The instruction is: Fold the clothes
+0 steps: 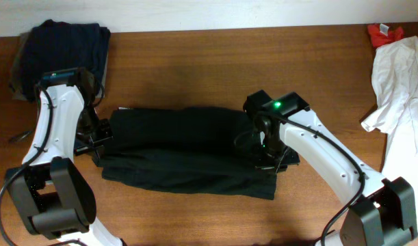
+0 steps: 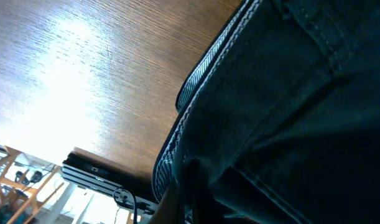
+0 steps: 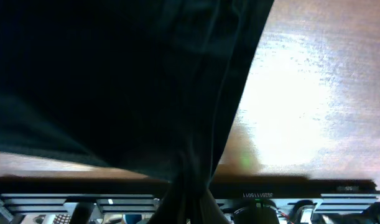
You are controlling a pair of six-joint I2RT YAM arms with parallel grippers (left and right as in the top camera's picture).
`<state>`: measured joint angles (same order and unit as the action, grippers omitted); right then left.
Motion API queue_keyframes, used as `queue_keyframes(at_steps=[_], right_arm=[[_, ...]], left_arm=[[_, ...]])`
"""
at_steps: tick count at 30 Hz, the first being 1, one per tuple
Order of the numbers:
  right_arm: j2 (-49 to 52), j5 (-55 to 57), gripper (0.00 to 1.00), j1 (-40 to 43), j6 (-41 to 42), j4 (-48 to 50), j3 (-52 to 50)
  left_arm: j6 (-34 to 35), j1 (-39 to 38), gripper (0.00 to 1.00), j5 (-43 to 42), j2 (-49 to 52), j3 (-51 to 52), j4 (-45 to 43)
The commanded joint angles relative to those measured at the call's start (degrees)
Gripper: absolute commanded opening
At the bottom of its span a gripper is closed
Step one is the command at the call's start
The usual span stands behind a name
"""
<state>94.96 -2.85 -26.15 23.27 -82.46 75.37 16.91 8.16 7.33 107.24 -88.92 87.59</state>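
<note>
Wooden tabletop (image 1: 195, 68) carries the black garment (image 1: 181, 150), lying wrinkled. The left gripper (image 1: 98, 140) bites its left end and the right gripper (image 1: 267, 157) its right end, the jaws of both clenched on the cloth, probably so one edge travels evenly for a fold.

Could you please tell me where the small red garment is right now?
In the overhead view, the small red garment lies at the far right corner of the table, right beside the upper end of the white garment.
</note>
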Motion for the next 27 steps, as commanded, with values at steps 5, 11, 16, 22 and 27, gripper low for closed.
queue_keyframes(at_steps=[5, 11, 16, 22, 27], right_arm=[[-1.38, -0.42, 0.04, 0.00, 1.27, 4.33, -6.32], [-1.38, -0.94, 0.04, -0.04, 0.98, 1.36, -6.36], [-1.38, -0.79, 0.04, -0.04, 1.03, 1.07, -6.38], [-1.38, -1.03, 0.29, -0.04, 1.03, 1.01, -6.38], [-1.38, -1.03, 0.84, -0.04, 1.03, 0.68, -6.38]], left_arm=[[1.75, 1.18, 0.02, 1.97, -1.42, 0.83, -0.13], [5.01, 1.16, 0.02, 4.00, -1.42, 0.85, 1.88], [9.29, 1.16, 0.02, 5.62, -1.42, 0.85, 5.66], [9.44, 0.94, 0.21, 4.85, -1.42, 0.90, 6.80], [9.40, 0.94, 0.57, 2.75, -1.42, 0.94, 7.69]])
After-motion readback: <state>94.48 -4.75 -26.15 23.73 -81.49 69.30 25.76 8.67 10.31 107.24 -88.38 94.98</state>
